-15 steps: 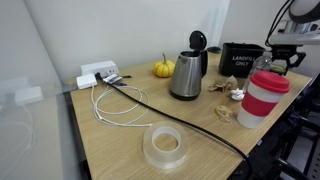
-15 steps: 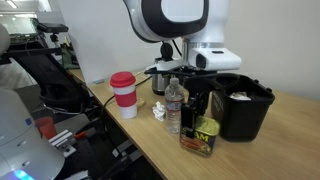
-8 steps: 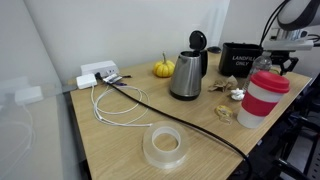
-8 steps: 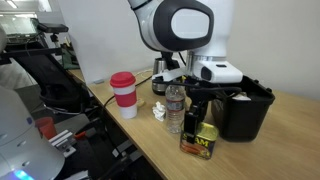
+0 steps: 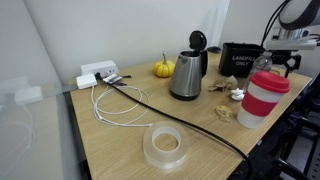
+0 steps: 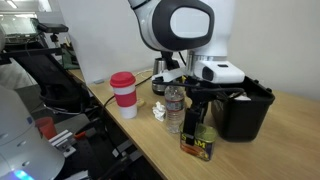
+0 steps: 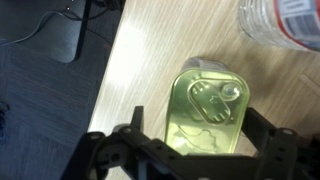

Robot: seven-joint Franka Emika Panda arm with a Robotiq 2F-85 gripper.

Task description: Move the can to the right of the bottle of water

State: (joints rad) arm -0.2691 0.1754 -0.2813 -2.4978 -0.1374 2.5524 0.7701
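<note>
The can, a squat tin with a green-yellow pull-tab top, stands on the wooden table near its edge. In an exterior view the can is just right of the clear bottle of water. The bottle's ribbed body shows at the top right of the wrist view. My gripper hangs straight over the can, open, with one finger on each side of it and a thin gap on the left. The gripper reaches down to the can's top. In an exterior view the red-lidded cup hides the can.
A white cup with a red lid stands left of the bottle. A black bin sits close to the right of the can. The table also holds a steel kettle, a small pumpkin, a tape roll and cables.
Over the last second the arm shifted slightly and the can came down a little onto the table. Since half a second ago my gripper has been opening.
</note>
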